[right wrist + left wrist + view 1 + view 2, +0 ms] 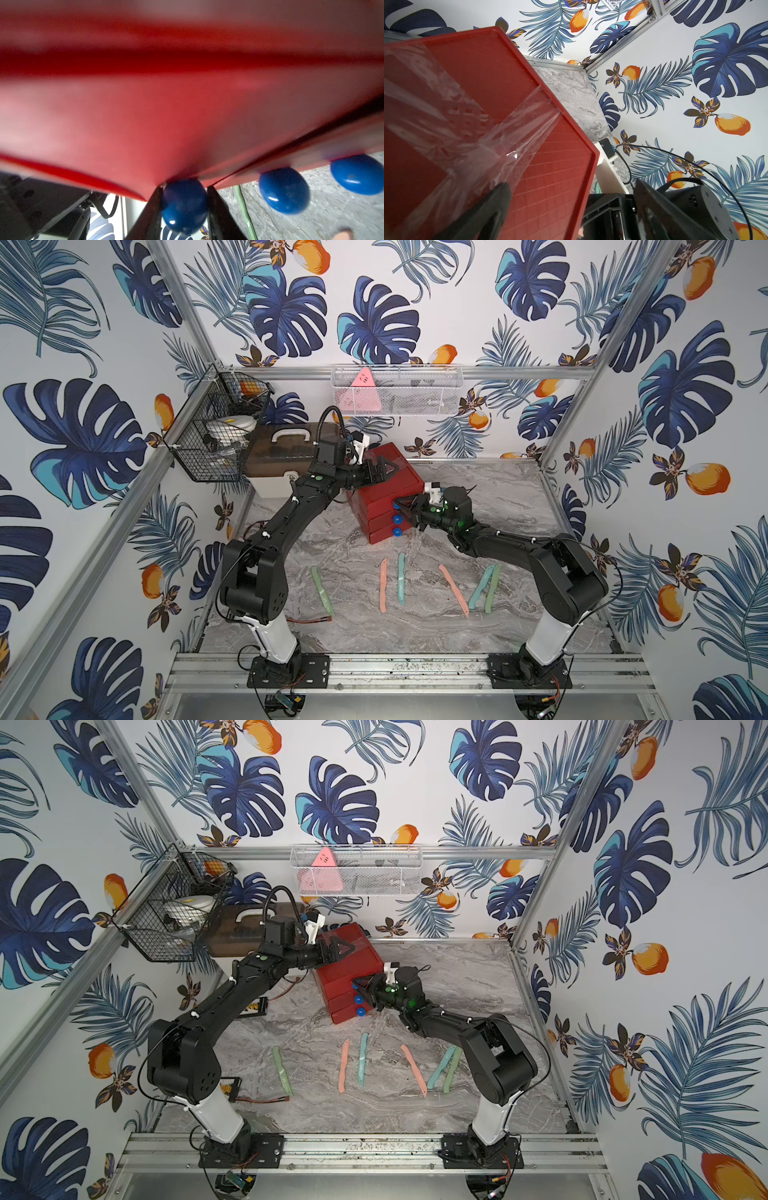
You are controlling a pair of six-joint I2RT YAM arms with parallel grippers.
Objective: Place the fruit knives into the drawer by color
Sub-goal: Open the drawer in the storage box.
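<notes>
the right gripper [184, 188] was clenched on the top blue knob [185, 207] of the red drawer [384, 495]; the left gripper [383, 470] hung spread wide over its taped top, grasping nothing; the six fruit knives [383, 585] lay in a loose row on the marble table [332, 539] in front of the drawer, apart from it

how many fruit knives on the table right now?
6, all on the table before the red chest: green knife at the left; pink knife beside teal knife mid-table; slanted pink knife; second teal knife beside second green knife at the right. Drawer insides are hidden.
</notes>
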